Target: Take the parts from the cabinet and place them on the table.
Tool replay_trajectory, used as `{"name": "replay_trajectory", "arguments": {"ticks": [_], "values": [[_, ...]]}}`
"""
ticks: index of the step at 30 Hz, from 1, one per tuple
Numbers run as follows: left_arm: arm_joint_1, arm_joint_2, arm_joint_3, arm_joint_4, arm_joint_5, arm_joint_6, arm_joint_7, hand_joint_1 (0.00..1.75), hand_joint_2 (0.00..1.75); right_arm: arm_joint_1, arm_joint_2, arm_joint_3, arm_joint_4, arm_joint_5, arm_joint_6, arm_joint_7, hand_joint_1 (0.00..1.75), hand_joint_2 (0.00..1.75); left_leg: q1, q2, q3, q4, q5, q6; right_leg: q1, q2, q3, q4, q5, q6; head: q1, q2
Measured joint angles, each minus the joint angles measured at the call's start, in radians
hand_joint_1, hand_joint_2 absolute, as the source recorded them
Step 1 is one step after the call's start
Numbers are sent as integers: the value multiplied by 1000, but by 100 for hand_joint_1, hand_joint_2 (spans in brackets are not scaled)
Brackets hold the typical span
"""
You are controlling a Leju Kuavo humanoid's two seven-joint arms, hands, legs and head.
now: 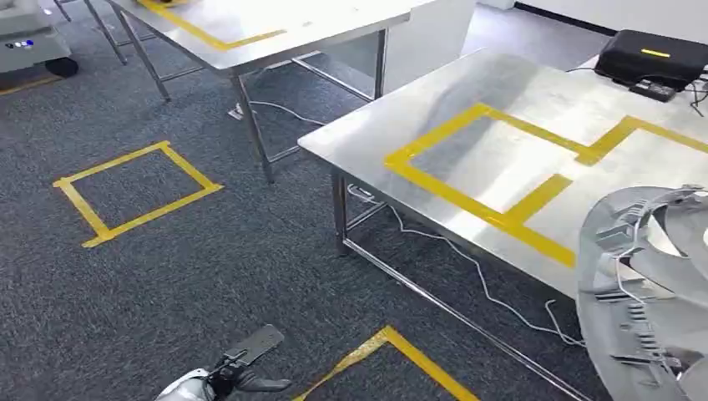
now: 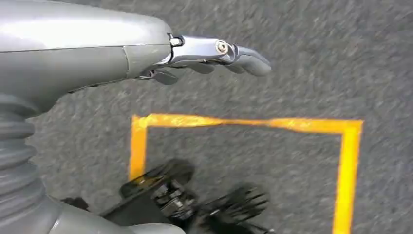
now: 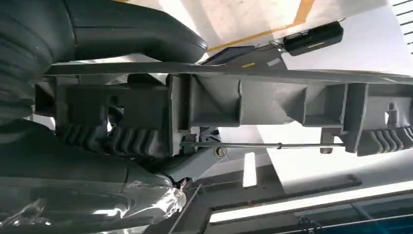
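Grey ribbed plastic part (image 1: 643, 292) at 4 o'clock in the head view, held up over the near corner of the steel table (image 1: 534, 109), overlapping its edge. In the right wrist view, right hand (image 3: 122, 97) clasped on the part (image 3: 272, 107): thick thumb on one side of the flange, dark fingers (image 3: 117, 139) curled against the ribbed underside, a thin metal rod running along the part just beside them. Left hand (image 1: 242, 363) at 6 o'clock in the head view, low over the grey carpet (image 1: 209, 267), released, holding nothing; in the left wrist view the same hand (image 2: 204, 56) with fingers (image 2: 243, 58) stretched out straight, apart from the floor. Yellow tape lines (image 1: 493, 180) on the table forming open rectangles, the nearest just beside the part at 3 o'clock. Black box (image 1: 655, 58) with a yellow mark at 1 o'clock on the far table corner, well apart from the part. Tape square (image 1: 138, 192) on the carpet at 9 o'clock; another tape corner (image 1: 392, 351) at 6 o'clock, near the left hand. Second table (image 1: 267, 25) at 12 o'clock. White cable (image 1: 467, 259) trailing on the floor under the near table.
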Motion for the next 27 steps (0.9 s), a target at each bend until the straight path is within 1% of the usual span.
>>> {"name": "replay_trajectory", "arguments": {"ticks": [1,2,3,4,5,6,7,8,9,10,11,12,13,14,15,16,17,18,19,20,21,22,23,24,25,26,27], "values": [[-2,-1,0,2,0,-2,0,0,175,1,0,0,0,0,0,0,175,175,-2,3,22,4,-22,-2,6,-7,-11,-47,174,-6,0,0],[0,-1,0,2,0,-3,1,0,175,-1,0,-2,1,0,1,1,175,175,-2,-2,36,-8,-38,-11,12,-11,-1,-40,173,-5,-5,1],[-3,-2,0,0,0,-2,2,0,175,2,0,-1,-2,1,1,1,175,175,6,0,50,-29,-48,-20,21,-1,18,-43,156,-10,-4,0],[-5,-3,0,-1,-1,-2,1,0,175,8,0,-1,-3,0,2,1,175,175,10,-1,68,-24,-33,-28,22,1,29,-56,152,-15,-5,1],[-11,-10,0,-2,-2,-1,1,0,175,8,0,0,-3,0,2,3,175,175,12,-1,58,4,0,-34,24,1,47,-65,140,-24,-2,0],[-16,-10,0,-3,-3,-1,2,0,175,8,0,1,-3,0,3,7,175,175,13,-1,16,79,38,-39,16,3,73,-79,132,-29,-3,1],[-18,-11,-1,-3,-3,0,1,0,175,8,0,3,-4,0,5,10,175,175,11,0,-47,181,80,-44,14,3,99,-92,117,-35,-11,0],[-17,-15,-1,-3,-3,0,1,0,175,7,0,3,-5,0,6,11,175,175,11,0,-116,260,80,-46,13,4,123,-104,103,-39,-11,0],[-13,-14,-2,-3,-3,0,1,0,175,7,0,3,-4,0,8,12,175,175,12,0,-177,309,44,-48,11,8,151,-115,87,-40,-12,0],[-7,-14,-2,-3,-3,0,2,0,175,7,0,4,-4,0,10,12,175,175,13,1,-232,325,-21,-51,9,16,186,-126,67,-41,-12,0],[-4,-14,-2,-3,-3,0,2,0,175,7,0,4,-4,0,11,12,175,175,13,1,-277,322,-78,-53,7,24,222,-135,48,-40,-16,1],[-4,-13,-2,-3,-3,0,2,0,175,7,0,4,-4,0,12,12,175,175,12,1,-314,307,-115,-58,2,35,260,-143,25,-38,-15,0],[-3,-8,-1,-3,-3,0,2,0,175,6,0,4,-4,0,12,12,175,175,12,0,-336,271,-114,-61,-3,44,298,-149,1,-33,-14,0],[-1,-5,-1,-3,-3,0,2,0,175,6,0,4,-4,0,12,12,175,175,12,-2,-349,217,-65,-63,-10,55,338,-155,-22,-28,-15,0],[2,-3,-2,-3,-3,0,2,0,175,6,0,4,-4,1,13,13,175,175,13,-9,-354,141,58,-69,-16,65,364,-161,-49,-25,-15,0],[9,-2,-2,-1,-3,-1,3,0,175,6,0,4,-4,1,13,13,175,175,18,-32,-360,52,250,-73,-18,74,391,-166,-75,-19,-20,0],[10,0,-1,1,-3,-3,3,0,175,5,0,3,-4,0,14,14,175,175,20,-30,-365,13,319,-70,-20,92,412,-157,-94,-12,-30,0],[12,1,-1,2,-3,-3,5,0,175,4,0,4,-5,0,14,15,175,175,13,-33,-355,29,330,-58,-23,105,425,-177,-113,3,-30,0],[10,0,-2,2,-4,-3,5,0,175,5,0,5,-6,1,14,16,175,175,13,-27,-351,35,326,-52,-25,113,441,-195,-115,8,-33,0],[0,0,-1,2,-4,-2,5,0,175,6,0,4,-6,1,14,15,175,175,12,-22,-351,35,317,-43,-28,118,454,-220,-114,14,-31,0],[-10,-2,-1,-2,-4,-1,5,0,175,6,0,4,-6,0,14,16,175,175,17,-15,-341,28,305,-33,-28,109,471,-238,-123,18,-34,1],[-16,-2,-1,-3,-4,-1,3,0,175,4,0,4,-6,0,14,16,175,175,17,-11,-327,25,291,-26,-25,51,461,-205,-133,23,-28,0],[-17,-3,-1,-3,-3,-3,3,0,175,4,0,5,-6,0,16,15,175,175,17,-4,-311,21,276,-19,-22,16,413,-125,-163,22,-26,0],[-15,-3,-1,-3,-3,-4,3,0,175,2,0,5,-6,0,16,14,175,175,16,6,-298,19,262,-17,-16,3,342,-18,-198,19,-26,0],[-12,-3,-1,-3,-4,-5,3,0,175,0,0,5,-6,0,16,14,175,175,14,13,-286,18,248,-15,-11,1,270,78,-220,16,-27,0],[-7,-2,-1,-3,-3,-5,3,0,175,-3,0,5,-6,0,16,14,175,175,14,21,-273,18,234,-14,-7,2,206,147,-221,14,-26,0],[-5,-3,-1,-3,-4,-6,3,0,175,-3,0,5,-6,0,19,14,175,175,13,27,-255,18,219,-14,-4,2,159,164,-186,13,-27,0]]}}
